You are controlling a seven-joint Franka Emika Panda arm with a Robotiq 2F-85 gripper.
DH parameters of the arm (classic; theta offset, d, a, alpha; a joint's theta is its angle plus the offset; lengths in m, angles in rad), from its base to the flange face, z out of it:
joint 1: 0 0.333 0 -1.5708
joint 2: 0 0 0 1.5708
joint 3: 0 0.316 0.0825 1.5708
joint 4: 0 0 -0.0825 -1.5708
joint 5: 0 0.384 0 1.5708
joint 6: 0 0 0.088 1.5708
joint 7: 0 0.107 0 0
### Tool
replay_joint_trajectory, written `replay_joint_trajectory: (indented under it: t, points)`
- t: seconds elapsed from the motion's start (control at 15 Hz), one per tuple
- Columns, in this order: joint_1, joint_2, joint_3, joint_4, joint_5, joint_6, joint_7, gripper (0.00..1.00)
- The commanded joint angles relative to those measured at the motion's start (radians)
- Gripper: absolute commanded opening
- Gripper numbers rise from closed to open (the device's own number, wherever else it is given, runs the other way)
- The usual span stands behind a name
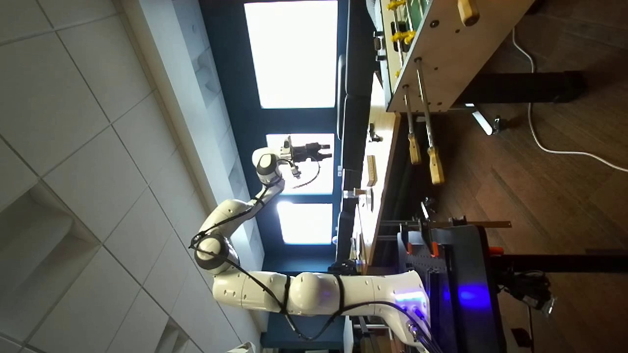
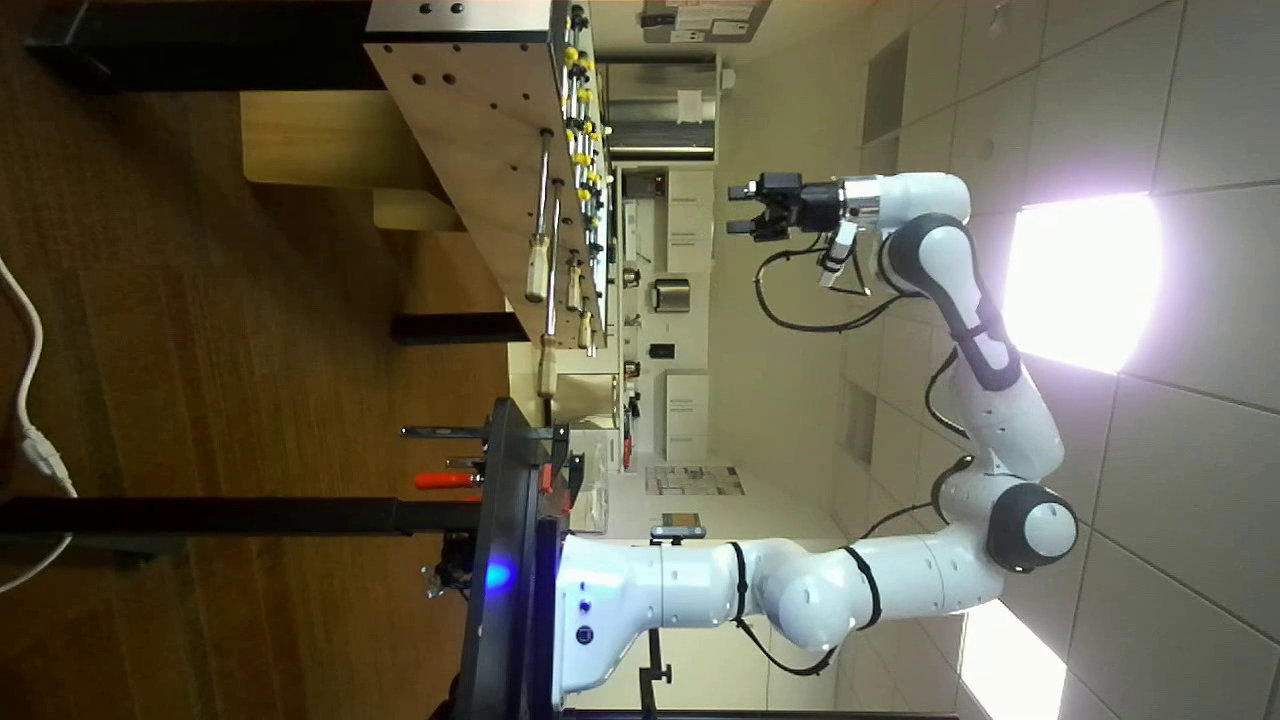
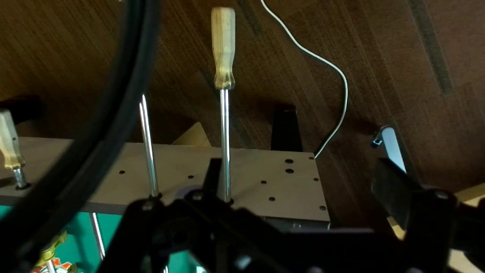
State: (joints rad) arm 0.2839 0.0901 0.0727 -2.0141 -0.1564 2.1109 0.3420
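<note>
I'm hanging my claw (image 2: 741, 210) in mid-air over the rod side of the foosball table (image 2: 480, 120), jaws standing wide, holding nothing, touching nothing. In both exterior views I'm pointing it downward, well apart from everything below. Likeliest thing I'm working on: the pale wooden handle (image 3: 223, 47) at the top of the wrist view, sitting on a shiny metal rod (image 3: 225, 132) that's sticking out of the side panel (image 3: 254, 163) toward my base (image 2: 600, 620). Another handle (image 3: 8, 140) is showing at the left edge; my own black cable (image 3: 134, 76) is hiding the end of the middle rod (image 3: 149, 148). Yellow player figures (image 1: 404, 37) are showing in an exterior view.

Step, as I'm judging it: pre-grasp positioning, no contact yet. Next move, I'm figuring, is calling for a shift left in the wrist view, since the rod is running beside the left one of my fingers (image 3: 213, 176), not between the two; then drawing back toward the near side and lowering a good way, jaws wide, to straddle the handle. White cable (image 3: 346, 91) is trailing at right, wooden worktop (image 1: 386, 147) is standing on the far side in an exterior view; I'm rating both out of the way.
</note>
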Motion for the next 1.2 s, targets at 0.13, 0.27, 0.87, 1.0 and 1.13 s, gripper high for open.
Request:
replay_joint_trajectory:
  t: [0.13, 0.27, 0.87, 1.0, 1.13]
  points:
    - [-0.057, -0.117, 0.047, 0.189, 0.095, -0.307, -0.012, 1.00]
    - [-0.061, -0.086, 0.058, 0.149, 0.071, -0.250, -0.002, 1.00]
    - [-0.068, -0.099, 0.062, 0.160, 0.078, -0.277, -0.003, 1.00]
    - [-0.068, -0.099, 0.062, 0.160, 0.078, -0.277, -0.003, 1.00]
    - [-0.068, -0.099, 0.062, 0.160, 0.078, -0.277, -0.003, 1.00]
